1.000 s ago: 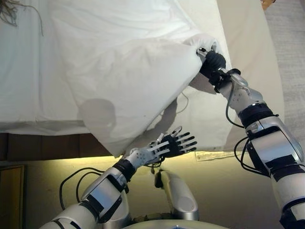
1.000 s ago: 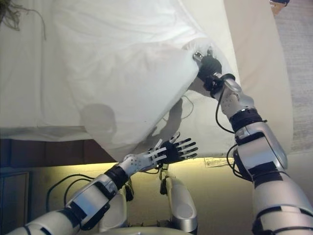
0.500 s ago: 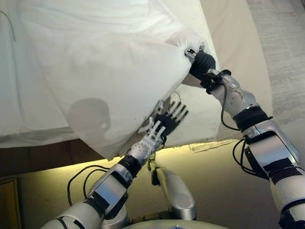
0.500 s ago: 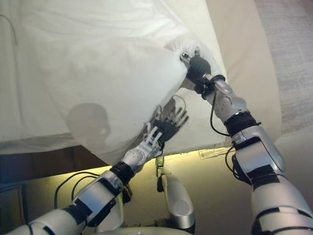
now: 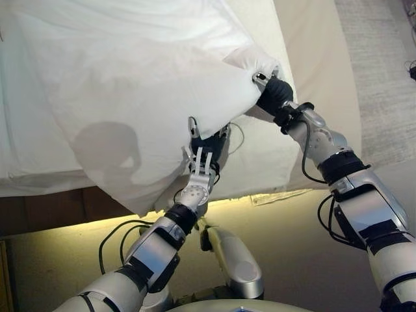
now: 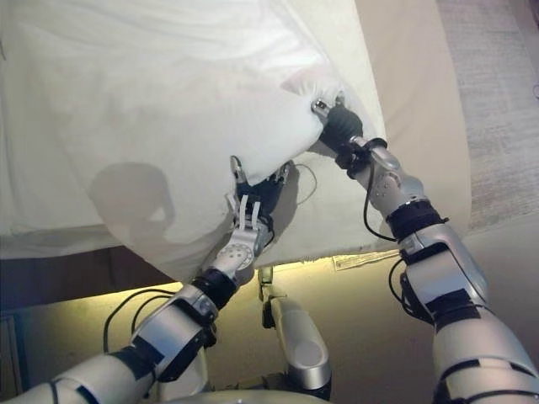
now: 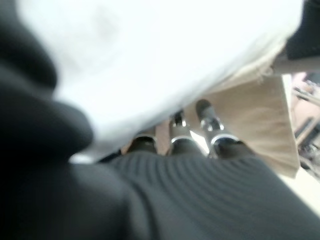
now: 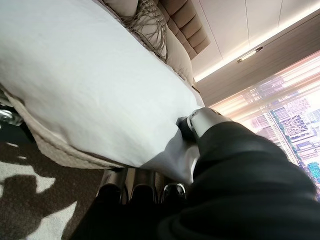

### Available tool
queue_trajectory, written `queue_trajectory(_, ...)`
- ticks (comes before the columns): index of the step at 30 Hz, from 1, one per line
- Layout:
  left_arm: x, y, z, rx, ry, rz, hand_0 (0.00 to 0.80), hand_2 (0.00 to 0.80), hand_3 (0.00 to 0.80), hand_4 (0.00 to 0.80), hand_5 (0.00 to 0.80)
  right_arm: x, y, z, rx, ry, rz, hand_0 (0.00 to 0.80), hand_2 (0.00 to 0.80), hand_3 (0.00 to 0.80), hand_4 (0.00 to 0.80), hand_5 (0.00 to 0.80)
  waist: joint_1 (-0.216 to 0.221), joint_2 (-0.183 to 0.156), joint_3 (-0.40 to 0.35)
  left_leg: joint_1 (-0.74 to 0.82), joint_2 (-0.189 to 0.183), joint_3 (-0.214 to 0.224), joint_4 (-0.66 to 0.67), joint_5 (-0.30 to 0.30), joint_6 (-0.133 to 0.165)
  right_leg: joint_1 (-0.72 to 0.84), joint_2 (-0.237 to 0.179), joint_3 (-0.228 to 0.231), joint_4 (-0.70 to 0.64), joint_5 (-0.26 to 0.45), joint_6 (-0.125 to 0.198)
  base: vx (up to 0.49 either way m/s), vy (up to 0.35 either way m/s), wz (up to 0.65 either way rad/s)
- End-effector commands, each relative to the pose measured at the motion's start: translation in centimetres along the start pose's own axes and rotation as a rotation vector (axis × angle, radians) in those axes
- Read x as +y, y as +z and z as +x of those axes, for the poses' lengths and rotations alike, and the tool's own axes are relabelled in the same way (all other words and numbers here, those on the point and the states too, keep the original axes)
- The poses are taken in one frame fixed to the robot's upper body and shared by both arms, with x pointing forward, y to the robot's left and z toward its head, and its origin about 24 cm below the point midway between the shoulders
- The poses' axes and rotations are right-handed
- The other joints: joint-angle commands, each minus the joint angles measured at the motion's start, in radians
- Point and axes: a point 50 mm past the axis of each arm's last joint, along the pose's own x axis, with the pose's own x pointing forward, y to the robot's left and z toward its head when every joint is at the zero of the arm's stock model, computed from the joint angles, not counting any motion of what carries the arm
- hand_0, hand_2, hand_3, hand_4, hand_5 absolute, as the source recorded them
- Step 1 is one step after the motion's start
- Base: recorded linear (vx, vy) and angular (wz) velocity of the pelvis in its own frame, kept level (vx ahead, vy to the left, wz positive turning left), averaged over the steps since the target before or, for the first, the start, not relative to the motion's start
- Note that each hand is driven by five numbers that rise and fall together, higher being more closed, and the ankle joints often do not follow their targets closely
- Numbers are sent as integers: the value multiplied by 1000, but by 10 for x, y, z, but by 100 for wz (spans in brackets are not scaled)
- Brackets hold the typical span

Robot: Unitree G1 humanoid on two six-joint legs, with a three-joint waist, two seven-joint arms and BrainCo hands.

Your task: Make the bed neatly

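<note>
A white duvet (image 5: pixel 130 78) lies bunched over the bed, with one fold hanging past the near edge. My right hand (image 5: pixel 274 94) is shut on the duvet's corner and holds it lifted above the beige sheet (image 5: pixel 312 58); its wrist view shows the thumb (image 8: pixel 200 120) pressed into the white cloth (image 8: pixel 75 75). My left hand (image 5: pixel 207 151) reaches up under the duvet's hanging edge near the middle, palm towards the cloth. Its fingers (image 7: pixel 202 110) are straight against the underside and its thumb stands apart beside the edge.
The dark wooden bed base (image 5: pixel 39 208) shows below the duvet at the left, with a lit strip under it. Grey carpet (image 5: pixel 377 65) lies to the right of the bed. A fringed cushion (image 8: pixel 145 22) sits at the head of the bed.
My left hand has moved forward from the bed's near edge and gone under the duvet's hanging fold. My right hand still holds the corner. The camera has shifted a little.
</note>
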Motion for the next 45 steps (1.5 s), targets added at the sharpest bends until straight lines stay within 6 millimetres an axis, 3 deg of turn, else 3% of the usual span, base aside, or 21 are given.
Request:
queue_trajectory(1,-32,-27,12,26,-121,-75,0,0,0,0,0,1,55,-11,-229,54,23,800,800,800,800,800,28,13,-59,19,153,-64,-115,120,-109,4,-49,3,137,-157,121,0,0,0)
queue_trajectory(13,-17,-17,6,-47,-10,-56,0,0,0,0,0,-1,53,-12,-223,36,28,800,800,800,800,800,48,21,-49,12,146,-87,-96,115,-106,20,-57,-13,144,-164,122,1,-3,2)
queue_trajectory(14,-16,-15,5,-51,-3,-54,0,0,0,0,0,-2,53,-12,-225,32,28,800,800,800,800,800,51,18,-44,0,144,-82,-95,141,-97,13,-60,-21,139,-142,113,-68,-6,5)
queue_trajectory(21,-6,-8,-1,-91,42,-50,0,0,0,0,0,-7,51,-15,-229,12,29,800,800,800,800,800,71,22,-33,0,140,-97,-97,146,-96,25,-66,-44,144,-147,114,-4,-13,10)
queue_trajectory(22,-5,-7,-2,-99,48,-49,72,72,72,72,72,-8,51,-15,-230,9,31,800,800,800,800,800,74,22,-32,0,140,-100,-97,146,-97,26,-66,-47,145,-148,114,0,-22,9)
queue_trajectory(23,-4,-4,-3,-109,53,-46,433,433,433,433,433,-8,51,-16,-232,6,33,800,800,800,800,800,76,21,-31,-1,139,-103,-99,149,-97,27,-66,-49,145,-148,113,1,-19,6)
queue_trajectory(24,-3,-4,-3,-109,54,-45,515,515,515,515,515,-8,51,-16,-233,6,33,800,800,800,800,800,77,21,-31,-1,139,-103,-99,149,-97,28,-66,-50,145,-148,114,4,-36,8)
queue_trajectory(25,-1,0,-4,-123,59,-40,800,800,800,800,800,-9,51,-17,-236,2,36,800,800,800,800,800,82,20,-29,2,137,-108,-103,150,-97,33,-66,-55,143,-149,114,6,-40,7)
queue_trajectory(31,4,9,-8,-146,58,-33,800,800,800,800,800,-11,49,-18,-240,-9,47,800,800,800,800,800,95,20,-24,9,136,-117,-113,158,-98,47,-65,-67,137,-147,115,3,-21,9)
queue_trajectory(42,3,21,-8,-165,27,-31,800,800,800,800,800,-30,42,-24,-208,-112,44,800,800,800,800,800,115,51,-29,29,118,-130,-121,157,-94,73,-79,-81,136,-154,116,-4,27,3)
queue_trajectory(43,3,23,-7,-169,26,-30,800,800,800,800,800,-32,41,-24,-196,-134,40,508,508,508,508,508,116,54,-30,31,117,-131,-119,156,-94,76,-81,-82,136,-154,116,-8,40,10)
queue_trajectory(44,3,24,-7,-172,26,-27,800,800,800,800,800,-35,39,-25,-184,-161,36,0,0,0,0,0,117,56,-32,34,115,-133,-119,155,-93,80,-82,-82,135,-154,117,-7,43,11)
queue_trajectory(45,2,25,-7,-175,26,-26,800,800,800,800,800,-37,39,-26,-174,-174,37,0,0,0,0,0,118,59,-34,38,113,-133,-120,155,-93,84,-83,-82,132,-153,118,-10,52,8)
